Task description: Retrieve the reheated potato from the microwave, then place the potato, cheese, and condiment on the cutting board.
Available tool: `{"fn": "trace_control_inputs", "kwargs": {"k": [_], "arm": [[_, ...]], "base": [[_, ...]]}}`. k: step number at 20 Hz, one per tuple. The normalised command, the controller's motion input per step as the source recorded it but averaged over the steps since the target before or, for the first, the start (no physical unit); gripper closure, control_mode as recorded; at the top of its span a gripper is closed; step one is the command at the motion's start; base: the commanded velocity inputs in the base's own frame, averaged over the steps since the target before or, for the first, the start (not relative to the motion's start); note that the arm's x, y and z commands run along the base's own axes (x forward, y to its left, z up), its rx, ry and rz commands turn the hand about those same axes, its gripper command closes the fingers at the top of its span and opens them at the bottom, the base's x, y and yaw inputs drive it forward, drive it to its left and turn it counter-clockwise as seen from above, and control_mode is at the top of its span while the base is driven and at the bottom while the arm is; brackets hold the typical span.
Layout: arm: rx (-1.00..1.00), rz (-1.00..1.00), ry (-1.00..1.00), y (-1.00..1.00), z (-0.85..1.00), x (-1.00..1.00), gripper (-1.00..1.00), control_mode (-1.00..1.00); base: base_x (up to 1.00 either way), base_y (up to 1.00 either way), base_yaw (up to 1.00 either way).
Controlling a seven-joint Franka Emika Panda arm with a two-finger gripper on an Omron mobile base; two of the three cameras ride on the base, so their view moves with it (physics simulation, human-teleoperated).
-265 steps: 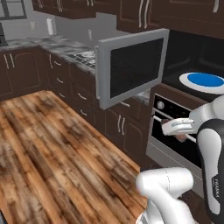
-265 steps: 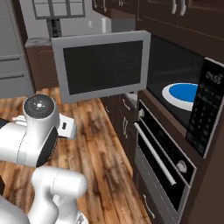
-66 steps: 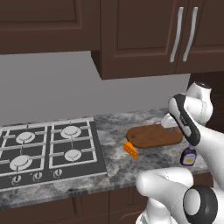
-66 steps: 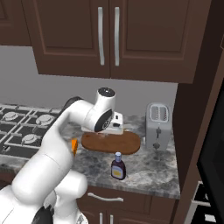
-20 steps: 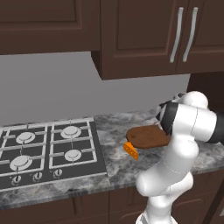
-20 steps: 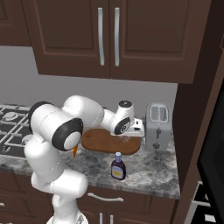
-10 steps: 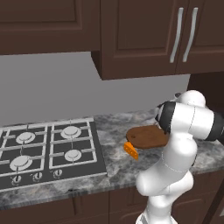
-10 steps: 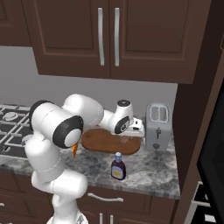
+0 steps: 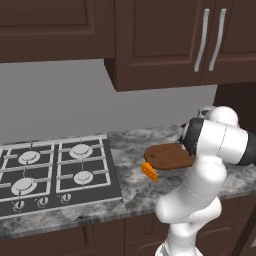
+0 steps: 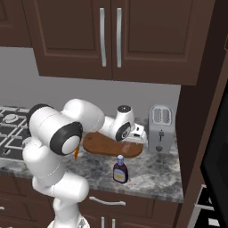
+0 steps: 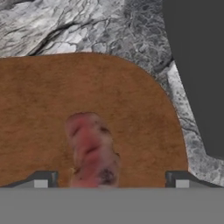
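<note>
The potato (image 11: 91, 146), a lumpy reddish-brown piece, lies on the reddish-brown cutting board (image 11: 39, 109) in the hand view. My gripper (image 11: 111, 180) hovers low over it, open, its fingertips (image 11: 41, 179) standing well clear on either side. In the right base view the gripper (image 10: 140, 136) is over the right end of the cutting board (image 10: 100, 146). The condiment (image 10: 119, 169) stands on the counter just in front of the board. The cheese (image 9: 149, 171) lies on the counter at the left end of the cutting board (image 9: 167, 155). The microwave's dark front (image 10: 218, 164) is at the far right.
A grey toaster (image 10: 160, 122) stands right of the board, close to the hand; its dark side (image 11: 197, 65) is in the hand view. A gas hob (image 9: 55, 170) fills the counter's left part. Dark wall cabinets (image 10: 111, 35) hang overhead.
The jaws have spread from nearly shut to wide, letting go of the potato, which now rests on the cutting board. The arm has barely moved.
</note>
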Motion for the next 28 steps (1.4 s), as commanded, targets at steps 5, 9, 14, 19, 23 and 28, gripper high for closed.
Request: {"fn": "trace_control_inputs", "kwargs": {"k": [5, 9, 14, 19, 23, 28], "arm": [[0.00, -0.05, -0.02, 0.00, 0.12, 0.00, -1.00, -1.00], [0.00, -0.07, -0.01, 0.00, 0.35, -0.02, -1.00, -1.00], [0.00, -0.14, 0.00, 0.00, 0.30, -0.23, -1.00, -1.00], [0.01, -0.20, 0.03, 0.00, 0.14, -0.40, -1.00, -1.00], [0.09, -0.14, 0.01, 0.00, 0.18, -0.44, -1.00, -1.00], [0.07, -0.04, 0.00, -0.01, 0.20, -0.40, -1.00, -1.00]], "base": [[0.00, 0.00, 0.00], [0.00, 0.00, 0.00], [0.00, 0.00, 0.00], [0.00, 0.00, 0.00], [0.00, 0.00, 0.00], [0.00, 0.00, 0.00]]}}
